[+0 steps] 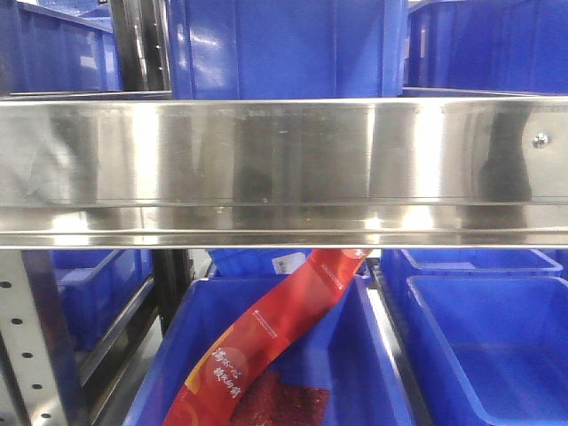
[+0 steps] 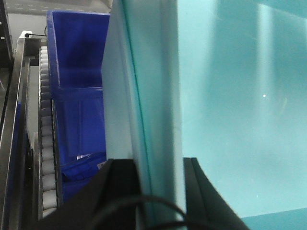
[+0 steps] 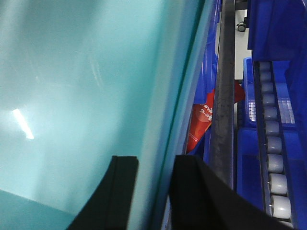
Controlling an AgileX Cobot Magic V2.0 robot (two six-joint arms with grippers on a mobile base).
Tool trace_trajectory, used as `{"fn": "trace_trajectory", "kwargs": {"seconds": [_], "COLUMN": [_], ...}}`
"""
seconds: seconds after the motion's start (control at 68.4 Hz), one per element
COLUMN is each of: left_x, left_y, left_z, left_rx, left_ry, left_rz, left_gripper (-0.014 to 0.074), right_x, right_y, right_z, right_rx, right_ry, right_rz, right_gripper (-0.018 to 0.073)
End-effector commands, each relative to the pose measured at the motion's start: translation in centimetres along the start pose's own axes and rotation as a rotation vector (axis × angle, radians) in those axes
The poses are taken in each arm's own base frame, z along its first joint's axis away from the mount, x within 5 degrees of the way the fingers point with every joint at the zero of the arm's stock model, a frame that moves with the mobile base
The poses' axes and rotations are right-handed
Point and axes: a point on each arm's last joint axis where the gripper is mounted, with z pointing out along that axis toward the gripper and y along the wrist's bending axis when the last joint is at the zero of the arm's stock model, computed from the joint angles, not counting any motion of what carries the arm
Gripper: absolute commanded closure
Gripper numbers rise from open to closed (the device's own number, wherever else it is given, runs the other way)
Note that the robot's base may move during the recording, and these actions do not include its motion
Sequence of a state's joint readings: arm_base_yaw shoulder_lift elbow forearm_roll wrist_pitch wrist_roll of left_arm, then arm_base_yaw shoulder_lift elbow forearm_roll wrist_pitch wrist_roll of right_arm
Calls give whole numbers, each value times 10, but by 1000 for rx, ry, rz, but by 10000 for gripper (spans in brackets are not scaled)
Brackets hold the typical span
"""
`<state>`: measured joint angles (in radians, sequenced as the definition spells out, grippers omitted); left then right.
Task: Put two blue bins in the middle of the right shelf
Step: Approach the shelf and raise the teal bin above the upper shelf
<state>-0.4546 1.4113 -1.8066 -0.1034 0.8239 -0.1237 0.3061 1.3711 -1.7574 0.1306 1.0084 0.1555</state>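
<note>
Both my jaws are pinching the smooth, glossy plastic wall of a bin: left gripper (image 2: 160, 165), right gripper (image 3: 153, 165).

A shiny shelf rail (image 1: 284, 169) hides most of the blue bin (image 1: 284, 49) behind it. My wrist views show the bin wall (image 2: 225, 110) as a pale blur, so close I cannot see its shape. The red packet (image 1: 266, 342) is cut off at the bottom edge.

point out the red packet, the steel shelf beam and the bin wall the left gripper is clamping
red packet (image 1: 266, 342), front view, its printed middle band
steel shelf beam (image 1: 284, 169), front view, its flat front face
bin wall (image 2: 153, 120), left wrist view, the rim edge above the fingers
</note>
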Motion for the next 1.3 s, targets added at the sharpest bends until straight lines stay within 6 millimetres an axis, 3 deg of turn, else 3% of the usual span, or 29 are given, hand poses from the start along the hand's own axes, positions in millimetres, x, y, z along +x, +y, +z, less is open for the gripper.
{"fn": "trace_trajectory", "kwargs": {"seconds": [0.0, 1.286], "left_x": [-18, -18], "left_y": [-7, -7], "left_z": [-19, -19], "left_rx": [59, 59], "left_ry": [-158, -158], "left_rz": [-40, -40], "left_gripper": [707, 707], "right_x": [-8, -9], "right_y": [0, 0], "right_z": [-5, -6], "right_rx": [2, 0], "right_ry": [-77, -86], "right_rz": [-30, -30], "right_gripper": [715, 715]}}
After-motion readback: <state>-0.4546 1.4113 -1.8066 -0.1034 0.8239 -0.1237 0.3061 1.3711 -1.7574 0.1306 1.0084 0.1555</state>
